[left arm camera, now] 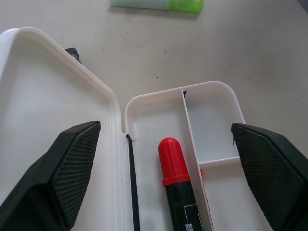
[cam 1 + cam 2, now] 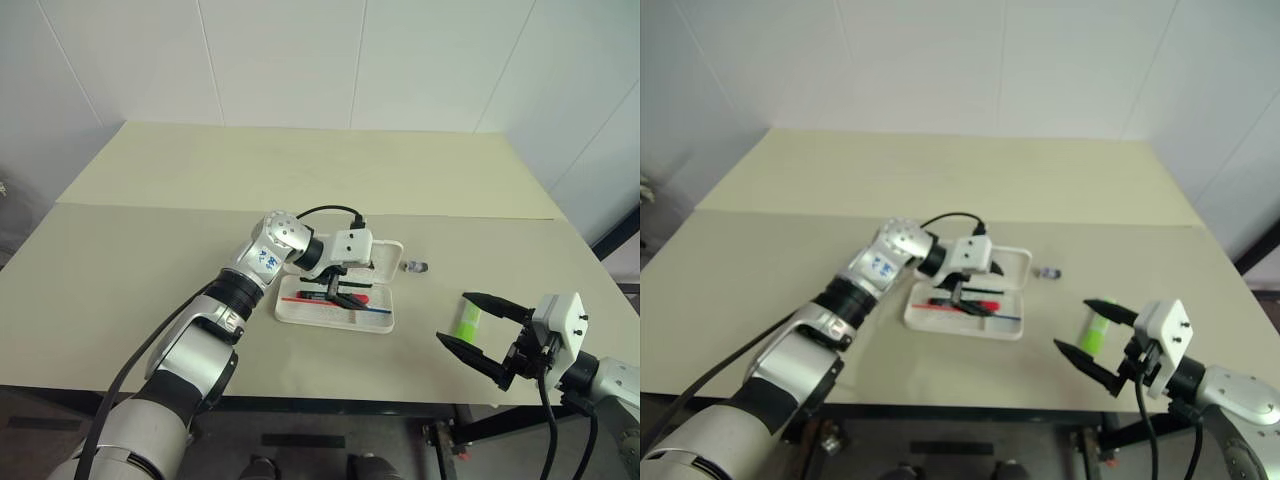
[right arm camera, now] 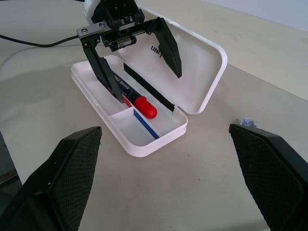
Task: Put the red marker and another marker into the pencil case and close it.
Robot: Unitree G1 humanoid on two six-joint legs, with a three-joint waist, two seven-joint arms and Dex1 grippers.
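Note:
The white pencil case lies open mid-table, its lid tilted back. The red marker lies in the long compartment beside the divider. My left gripper hangs over the case, open, one finger on each side of the marker and clear of it. The light-green marker lies on the table at the front right. My right gripper is open there, the green marker showing between its fingers in the eye views. In the right wrist view nothing sits between its fingers.
A tiny grey cap-like piece lies on the table just right of the case's lid. A black cable loops from the left wrist behind the case. The table's front edge runs close under the right gripper.

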